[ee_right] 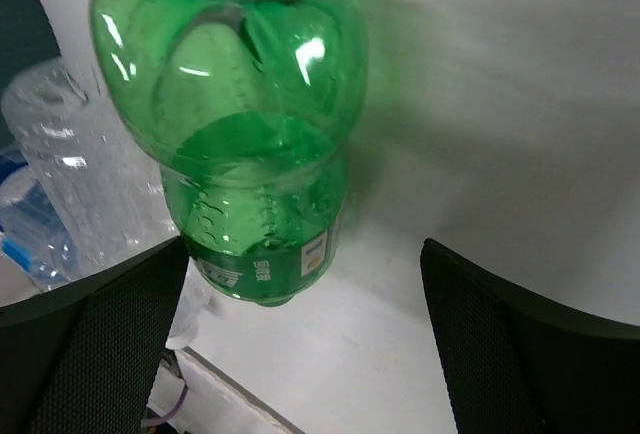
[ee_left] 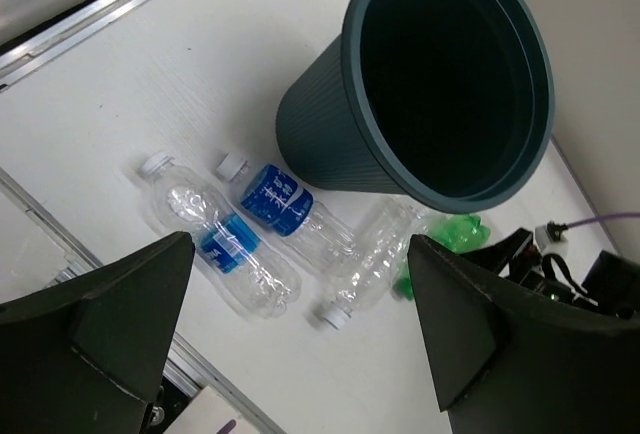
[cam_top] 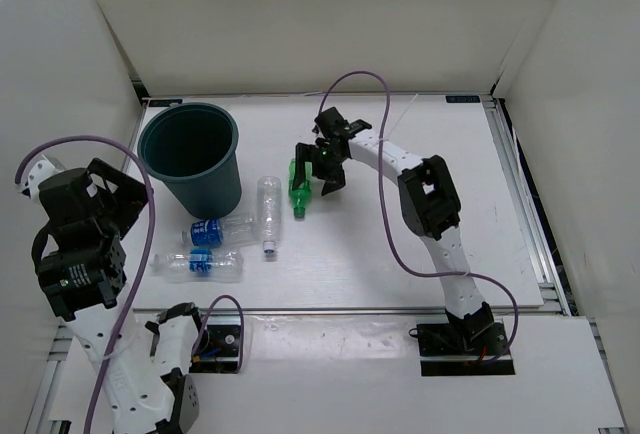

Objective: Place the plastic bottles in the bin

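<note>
The dark teal bin (cam_top: 190, 169) stands upright at the back left, also in the left wrist view (ee_left: 320, 144). The green bottle (cam_top: 298, 192) lies right of it. My right gripper (cam_top: 318, 169) is open just over its base; in the right wrist view the green bottle (ee_right: 240, 134) fills the upper left, near the left finger, with the right gripper (ee_right: 305, 254) not touching it. The plain clear bottle (cam_top: 268, 212) and two blue-label bottles (cam_top: 215, 231) (cam_top: 200, 264) lie in front of the bin. My left gripper (cam_top: 118, 186) hovers open and empty at the far left (ee_left: 300, 244).
White walls close in the table on three sides. A metal rail (cam_top: 520, 204) runs along the right edge. The purple cable (cam_top: 385, 154) arcs over the right arm. In the left wrist view the bottles (ee_left: 285, 204) (ee_left: 220, 244) (ee_left: 375, 254) lie beside the bin.
</note>
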